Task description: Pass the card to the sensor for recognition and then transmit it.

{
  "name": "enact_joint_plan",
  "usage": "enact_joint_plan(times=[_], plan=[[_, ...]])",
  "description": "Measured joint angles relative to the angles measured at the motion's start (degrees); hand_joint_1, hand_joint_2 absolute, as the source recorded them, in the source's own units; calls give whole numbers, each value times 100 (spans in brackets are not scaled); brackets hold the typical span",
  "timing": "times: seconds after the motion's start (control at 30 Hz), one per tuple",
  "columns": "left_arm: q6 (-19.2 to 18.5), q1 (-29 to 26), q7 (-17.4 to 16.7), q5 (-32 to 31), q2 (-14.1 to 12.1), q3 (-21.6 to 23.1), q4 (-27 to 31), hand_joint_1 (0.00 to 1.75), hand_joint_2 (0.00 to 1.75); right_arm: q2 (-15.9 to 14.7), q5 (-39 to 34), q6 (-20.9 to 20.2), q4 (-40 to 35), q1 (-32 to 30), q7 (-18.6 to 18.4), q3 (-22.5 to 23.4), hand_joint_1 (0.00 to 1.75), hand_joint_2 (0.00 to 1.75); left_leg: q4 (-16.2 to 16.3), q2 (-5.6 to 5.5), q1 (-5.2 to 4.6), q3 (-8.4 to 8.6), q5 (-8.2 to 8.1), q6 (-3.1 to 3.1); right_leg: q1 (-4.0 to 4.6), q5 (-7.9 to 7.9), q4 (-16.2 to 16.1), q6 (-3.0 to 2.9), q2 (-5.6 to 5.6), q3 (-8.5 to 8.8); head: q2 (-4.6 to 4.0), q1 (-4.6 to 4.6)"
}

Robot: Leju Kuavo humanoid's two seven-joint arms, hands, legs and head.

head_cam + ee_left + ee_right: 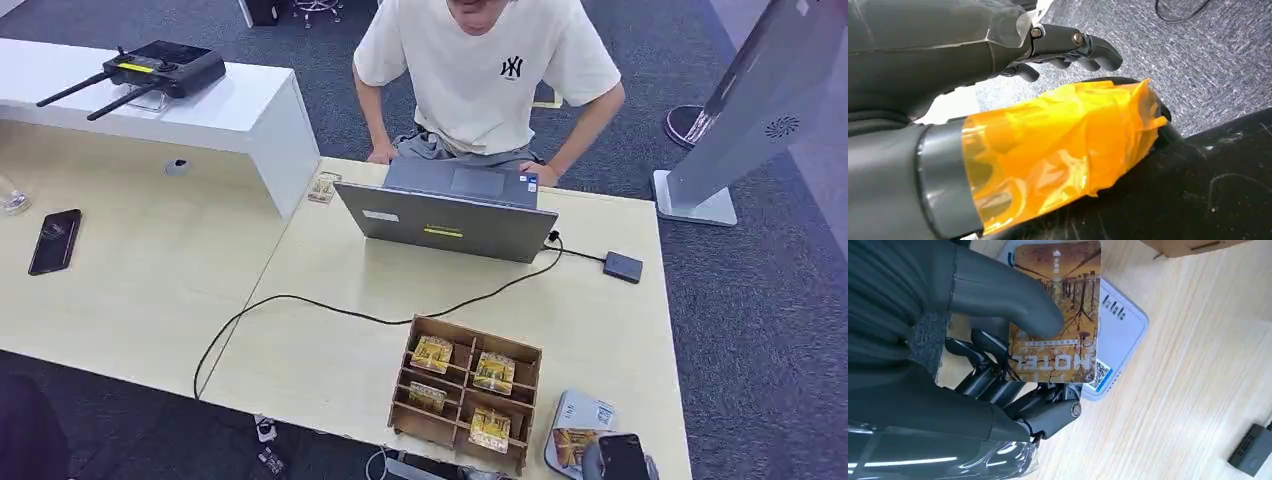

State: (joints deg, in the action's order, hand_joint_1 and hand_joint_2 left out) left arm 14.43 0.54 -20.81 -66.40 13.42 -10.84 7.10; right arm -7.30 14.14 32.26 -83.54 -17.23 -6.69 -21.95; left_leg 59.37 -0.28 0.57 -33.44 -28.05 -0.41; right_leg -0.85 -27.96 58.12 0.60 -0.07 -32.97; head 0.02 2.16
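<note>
Phone (55, 240) lay far left on the light table (150, 290), then a laptop (448, 212) with a person (490, 70) behind it, and nearer, a wooden compartment box (467, 392). Left hand (1068, 47) hung over grey carpet, fingers curled in on nothing. At near right, the right hand (998, 365) pinched the card (1058, 310) between thumb and fingers, directly over the white sensor (1120, 335).

The left hand (1013, 125) has a thick grey thumb wrapped in crinkled translucent orange tape, with dark curved fingers (1098, 50) joined by a silver screw beneath a glossy dark shell. The right hand (973, 365) shows a grey ribbed cover, a smooth grey thumb, and dark jointed fingers (993, 385) with a round metal pin.
</note>
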Motion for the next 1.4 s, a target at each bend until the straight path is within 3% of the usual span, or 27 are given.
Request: enact_joint_plan(times=[0.7,1.4], plan=[[-17,6,7,-133,20,-131,-4,0,0,206,693,-203,197,61,-219,263,175,175,0,2,0,3,0,0,0,1,0,0,0,4,0,0],[-15,16,7,-186,37,-258,-7,0,0,243,912,-208,223,81,-330,265,175,175,0,2,0,6,0,0,0,1,0,1,0,7,0,-2]])
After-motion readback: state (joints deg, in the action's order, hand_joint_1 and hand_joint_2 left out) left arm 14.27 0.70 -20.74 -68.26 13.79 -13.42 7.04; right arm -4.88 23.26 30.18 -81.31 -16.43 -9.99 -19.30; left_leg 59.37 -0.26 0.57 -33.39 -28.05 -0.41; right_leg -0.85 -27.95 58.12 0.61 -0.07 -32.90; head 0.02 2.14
